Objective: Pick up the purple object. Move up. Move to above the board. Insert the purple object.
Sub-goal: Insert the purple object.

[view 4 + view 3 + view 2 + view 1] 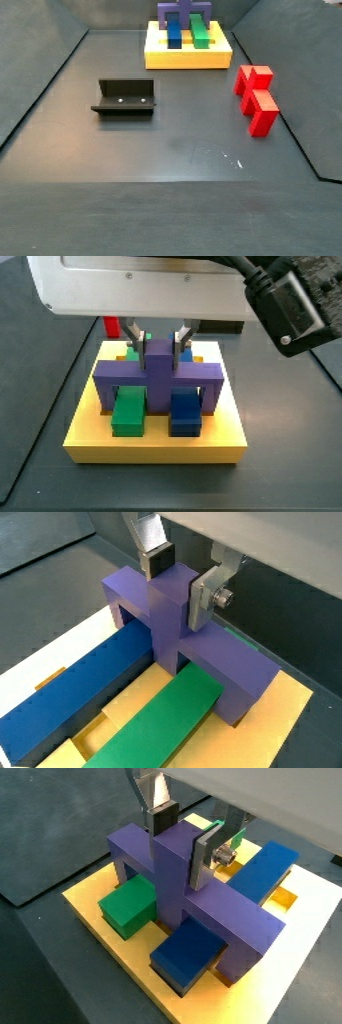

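The matte purple bridge-shaped piece (160, 374) is astride the bars but not yet fully down on the slotted yellow board (158, 444); its post is grasped by the pincer (185, 836); lowering it fully and release are left.

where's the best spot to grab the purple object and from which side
Grip the raised central post of the purple object from straight above, as the gripper does now, its fingers on the post's flat opposite faces. The wide crossbar spans the green bar and blue bar on the board, leaving its sides crowded.
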### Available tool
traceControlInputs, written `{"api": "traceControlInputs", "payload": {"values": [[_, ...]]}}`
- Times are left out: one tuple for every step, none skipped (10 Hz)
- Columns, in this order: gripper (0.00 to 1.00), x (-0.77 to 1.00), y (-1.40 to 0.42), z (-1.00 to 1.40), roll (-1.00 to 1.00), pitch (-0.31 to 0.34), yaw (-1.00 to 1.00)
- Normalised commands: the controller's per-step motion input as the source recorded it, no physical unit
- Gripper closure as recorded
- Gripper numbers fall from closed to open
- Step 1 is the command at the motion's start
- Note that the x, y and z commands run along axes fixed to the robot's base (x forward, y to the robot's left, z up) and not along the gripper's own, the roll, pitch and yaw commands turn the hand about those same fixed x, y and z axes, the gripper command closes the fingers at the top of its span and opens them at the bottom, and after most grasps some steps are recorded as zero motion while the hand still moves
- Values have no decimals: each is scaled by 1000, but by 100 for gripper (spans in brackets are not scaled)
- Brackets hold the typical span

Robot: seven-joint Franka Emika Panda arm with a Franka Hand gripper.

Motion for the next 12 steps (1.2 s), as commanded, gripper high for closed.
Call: {"api": "traceControlInputs", "payload": {"values": [[100, -223, 0, -14, -44, -57, -63], [100, -180, 0, 0, -70, -30, -117], [100, 0, -11, 0, -86, -37, -74], [100, 109, -49, -114, -49, -19, -23], [100, 180, -43, -154, -34, -4, -17], [100, 177, -29, -169, -19, 0, -26], [100, 46, 0, -143, 0, 0, -20], [100, 0, 0, -160, 0, 0, -29], [100, 0, 0, -174, 0, 0, -23], [100, 0, 0, -351, 0, -29, -6], [100, 0, 0, -660, -93, -167, 0], [100, 0, 6, -634, -136, -250, 0]]}}
